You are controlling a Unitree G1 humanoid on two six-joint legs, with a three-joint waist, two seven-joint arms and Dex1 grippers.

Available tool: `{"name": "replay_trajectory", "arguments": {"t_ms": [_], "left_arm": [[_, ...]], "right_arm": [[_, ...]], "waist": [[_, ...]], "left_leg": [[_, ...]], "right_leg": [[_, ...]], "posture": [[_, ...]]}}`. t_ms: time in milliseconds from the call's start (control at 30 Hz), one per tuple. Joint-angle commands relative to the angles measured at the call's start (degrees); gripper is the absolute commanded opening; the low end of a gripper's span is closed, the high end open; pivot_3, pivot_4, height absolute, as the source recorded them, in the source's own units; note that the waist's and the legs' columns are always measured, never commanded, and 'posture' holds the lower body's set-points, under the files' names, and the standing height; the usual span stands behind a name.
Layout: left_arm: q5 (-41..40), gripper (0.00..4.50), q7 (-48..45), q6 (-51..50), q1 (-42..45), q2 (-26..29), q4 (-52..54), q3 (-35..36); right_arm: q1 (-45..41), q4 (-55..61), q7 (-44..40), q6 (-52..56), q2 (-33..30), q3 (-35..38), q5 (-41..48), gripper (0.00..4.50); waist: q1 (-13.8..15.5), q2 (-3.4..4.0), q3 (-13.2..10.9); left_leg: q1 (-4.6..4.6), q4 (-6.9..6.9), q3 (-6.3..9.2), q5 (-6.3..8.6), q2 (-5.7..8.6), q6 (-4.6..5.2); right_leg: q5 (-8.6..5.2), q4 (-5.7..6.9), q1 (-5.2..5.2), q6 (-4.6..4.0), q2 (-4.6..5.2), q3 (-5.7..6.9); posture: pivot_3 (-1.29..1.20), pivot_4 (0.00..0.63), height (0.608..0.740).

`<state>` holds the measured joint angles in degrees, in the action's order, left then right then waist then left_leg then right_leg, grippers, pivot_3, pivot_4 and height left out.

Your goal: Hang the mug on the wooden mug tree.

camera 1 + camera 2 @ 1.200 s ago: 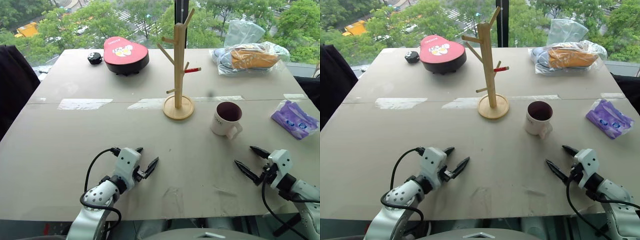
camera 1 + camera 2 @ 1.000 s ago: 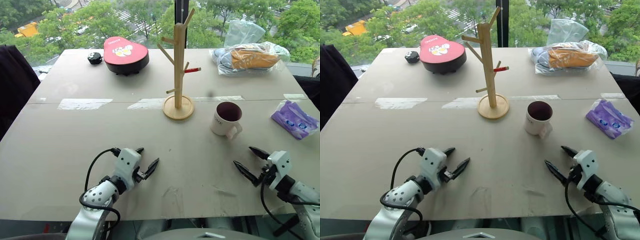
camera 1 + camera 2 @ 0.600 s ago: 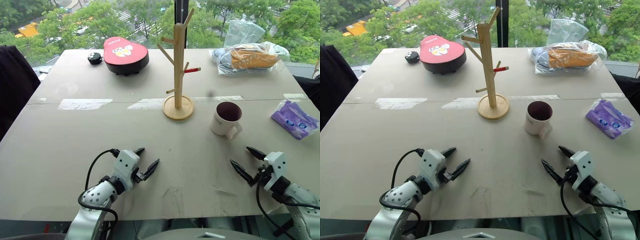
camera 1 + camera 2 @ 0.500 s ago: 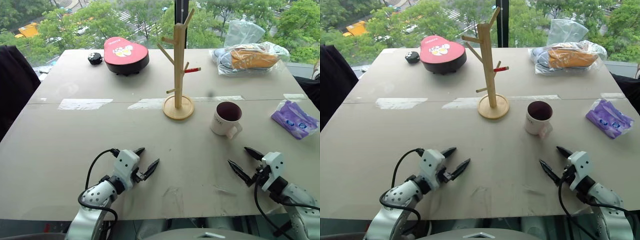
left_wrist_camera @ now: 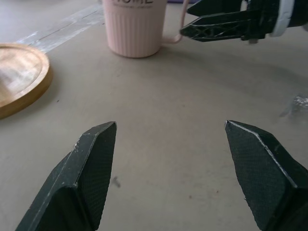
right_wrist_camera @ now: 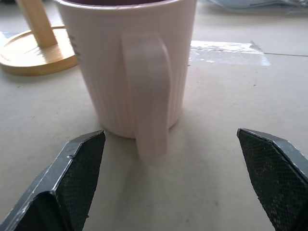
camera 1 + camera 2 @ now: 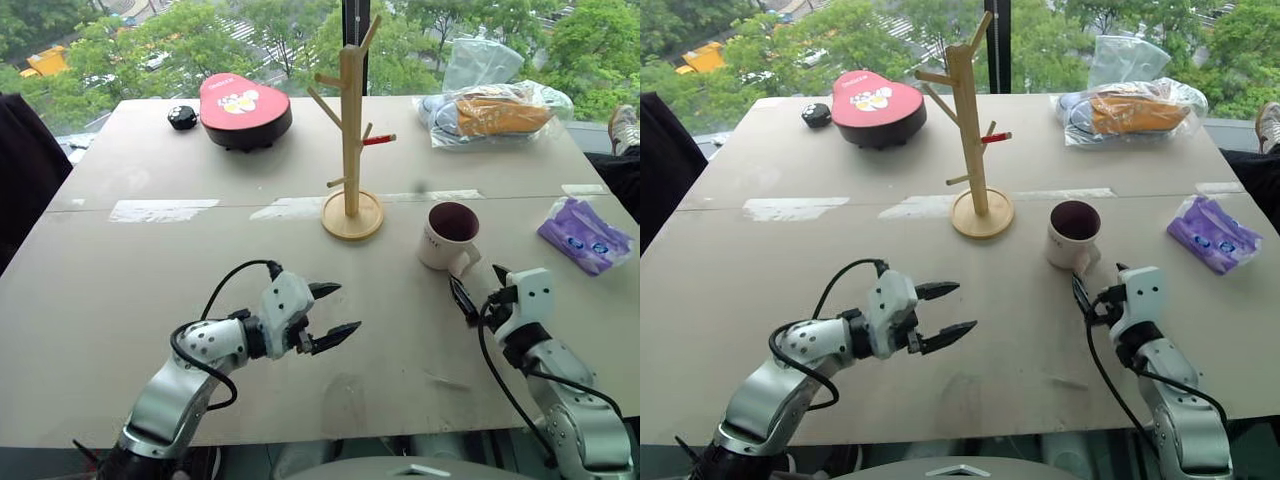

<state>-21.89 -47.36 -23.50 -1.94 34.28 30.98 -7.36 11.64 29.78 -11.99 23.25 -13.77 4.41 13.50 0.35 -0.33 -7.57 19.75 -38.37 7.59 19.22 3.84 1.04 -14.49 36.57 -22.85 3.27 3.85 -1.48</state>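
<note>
**A:** Looks like the reach-for-the-handle step. Right claw (image 7: pixel 1097 290) wide open, nothing in it, lined up just short of the mug (image 7: pixel 1072 234), handle turned straight toward it. Best to slide one finger each side of that loop, or through it, and close on the handle rather than the ribbed body. Keeps the loop free for a peg.

**B:** Agreed. Mug upright on the surface (image 7: pixel 760 260), right of middle, near the wooden mug tree (image 7: pixel 972 130) base but not touching. Left claw (image 7: pixel 945 310) also spread wide and empty, pointing across at the mug.

**A:** Versus a second ago: both claws up off the near edge and further in, right one now close to the handle. Mug and tree unmoved.
</note>
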Motion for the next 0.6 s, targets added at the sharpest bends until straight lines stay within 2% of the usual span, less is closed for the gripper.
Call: {"name": "replay_trajectory", "arguments": {"t_ms": [33,400,433,467,533,600], "left_arm": [[-2.28,3.69,-1.03,-1.95,3.45,1.12,2.80,0.63],[-4.73,3.69,0.75,-6.64,9.14,2.38,6.58,1.06],[-4.53,3.69,1.15,-6.78,9.14,2.21,6.70,0.81],[-4.13,3.69,1.57,-6.64,8.91,2.02,6.79,0.37],[-3.80,3.69,2.18,-6.41,8.45,1.76,7.07,-0.15],[-3.46,3.69,2.63,-5.95,8.39,1.50,6.63,-0.36]], "right_arm": [[-1.14,1.56,4.51,1.16,1.53,0.49,-2.68,4.45],[-6.32,-7.14,7.03,-1.75,4.50,0.95,-5.43,4.45],[-6.63,-7.60,7.19,-2.14,4.89,1.12,-5.35,4.06],[-6.93,-8.15,7.17,-2.64,5.29,1.20,-5.22,3.94],[-7.24,-8.84,6.85,-3.54,5.80,1.24,-5.08,3.31],[-7.52,-9.45,6.26,-4.48,5.88,1.19,-5.03,2.27]], "waist": [[0.05,0.01,-0.01],[-0.14,0.01,-0.01],[-0.18,0.01,-0.01],[-0.23,0.01,-0.01],[-0.38,0.01,-0.01],[-0.47,0.01,-0.01]], "left_leg": [[0.00,0.01,0.00,0.00,-0.01,0.00],[0.03,0.01,-0.11,0.00,-0.03,0.00],[0.03,0.01,-0.11,0.00,-0.03,0.00],[0.03,0.01,-0.11,0.00,-0.04,0.00],[0.03,0.01,-0.11,0.00,-0.03,0.00],[0.04,0.01,-0.13,0.00,-0.03,0.00]], "right_leg": [[0.00,-0.01,-0.08,0.00,-0.09,0.00],[0.00,0.03,-0.17,0.00,-0.25,-0.12],[0.00,0.03,-0.17,0.00,-0.24,-0.13],[0.00,0.03,-0.17,0.00,-0.23,-0.13],[0.00,0.03,-0.18,0.00,-0.24,-0.14],[0.00,0.03,-0.18,0.00,-0.24,-0.15]], "posture": [[0.00,0.150,0.740],[0.00,0.150,0.740],[0.00,0.150,0.740],[0.00,0.150,0.740],[0.00,0.150,0.740],[0.00,0.150,0.740]]}}
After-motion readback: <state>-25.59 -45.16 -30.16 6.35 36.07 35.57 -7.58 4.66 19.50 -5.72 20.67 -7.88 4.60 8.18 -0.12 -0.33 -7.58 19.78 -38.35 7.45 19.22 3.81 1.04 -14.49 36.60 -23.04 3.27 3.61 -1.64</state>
